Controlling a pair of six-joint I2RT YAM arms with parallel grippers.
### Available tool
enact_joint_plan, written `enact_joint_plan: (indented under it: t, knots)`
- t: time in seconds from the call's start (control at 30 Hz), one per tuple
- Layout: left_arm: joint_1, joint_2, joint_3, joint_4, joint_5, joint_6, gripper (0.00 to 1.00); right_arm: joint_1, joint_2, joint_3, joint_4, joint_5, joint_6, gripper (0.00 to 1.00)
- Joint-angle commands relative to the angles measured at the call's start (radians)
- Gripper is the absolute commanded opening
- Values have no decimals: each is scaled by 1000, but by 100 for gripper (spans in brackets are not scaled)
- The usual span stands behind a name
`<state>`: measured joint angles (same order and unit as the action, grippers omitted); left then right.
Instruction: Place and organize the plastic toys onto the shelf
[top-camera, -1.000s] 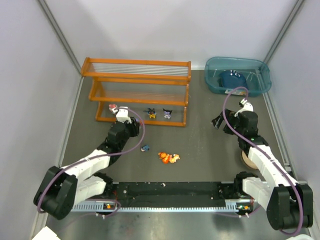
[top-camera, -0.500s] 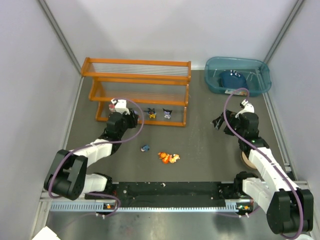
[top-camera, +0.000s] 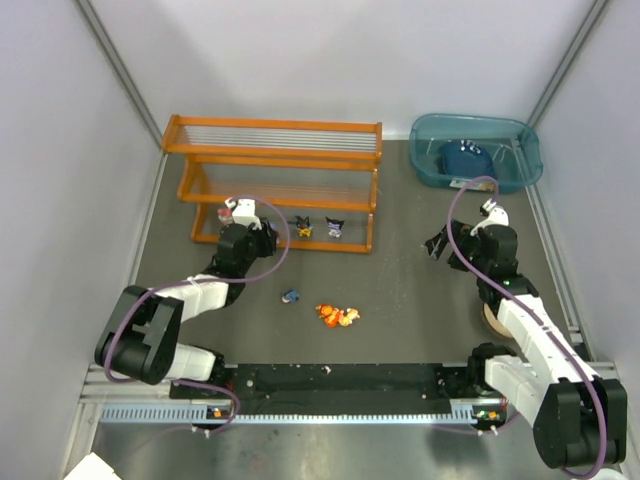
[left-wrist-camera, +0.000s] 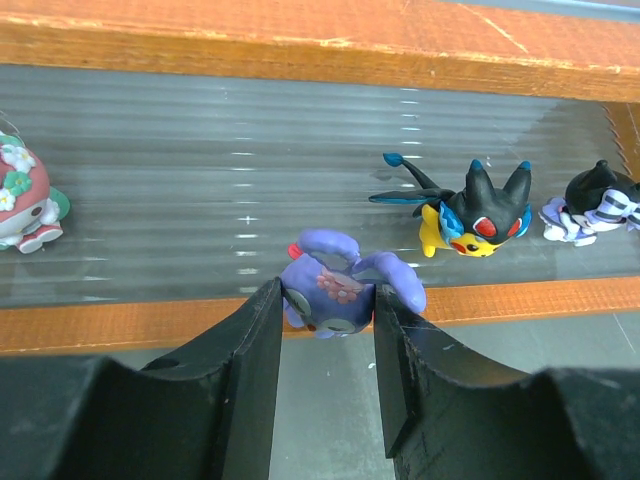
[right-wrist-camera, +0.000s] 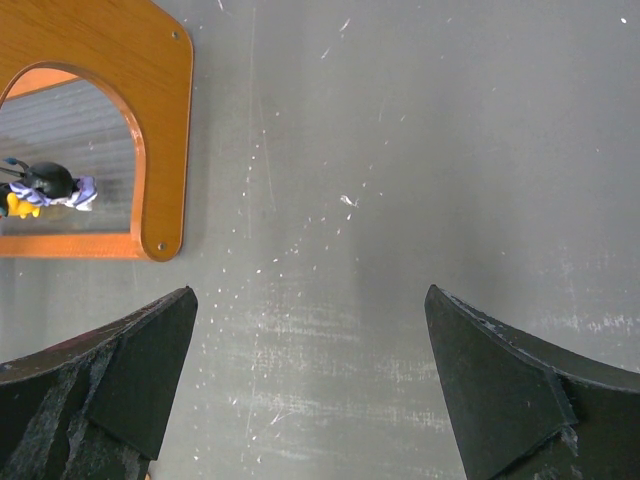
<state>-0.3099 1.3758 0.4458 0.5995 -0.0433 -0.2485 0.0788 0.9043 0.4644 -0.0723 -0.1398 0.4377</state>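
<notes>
My left gripper (left-wrist-camera: 325, 297) is shut on a purple toy (left-wrist-camera: 340, 282), held at the front rail of the lowest tier of the orange shelf (left-wrist-camera: 300, 50). On that tier stand a pink and white toy (left-wrist-camera: 22, 195), a black, yellow and blue toy (left-wrist-camera: 472, 210) and a black and white toy (left-wrist-camera: 600, 200). In the top view the left gripper (top-camera: 262, 231) is at the shelf (top-camera: 275, 135). A small blue toy (top-camera: 291, 296) and an orange toy (top-camera: 338, 316) lie on the table. My right gripper (top-camera: 437, 243) is open and empty over bare table (right-wrist-camera: 308, 300).
A teal bin (top-camera: 522, 172) with a dark blue item (top-camera: 465, 158) stands at the back right. A round tan object (top-camera: 493, 318) lies beside the right arm. The shelf's end panel (right-wrist-camera: 150, 100) shows in the right wrist view. Grey walls close in both sides.
My left gripper has moved slightly forward at the shelf's lowest tier, the purple toy still in it. The right arm has barely shifted.
</notes>
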Motion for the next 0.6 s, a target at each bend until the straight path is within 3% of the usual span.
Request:
enact_joint_plan:
  t: [0.0, 0.57]
  knots:
    - [5, -3, 36, 63, -23, -14, 0, 10, -2, 3, 28, 6, -16, 99]
    - [5, 83, 97, 59, -141, -80, 0, 9, 18, 5, 31, 5, -17, 99]
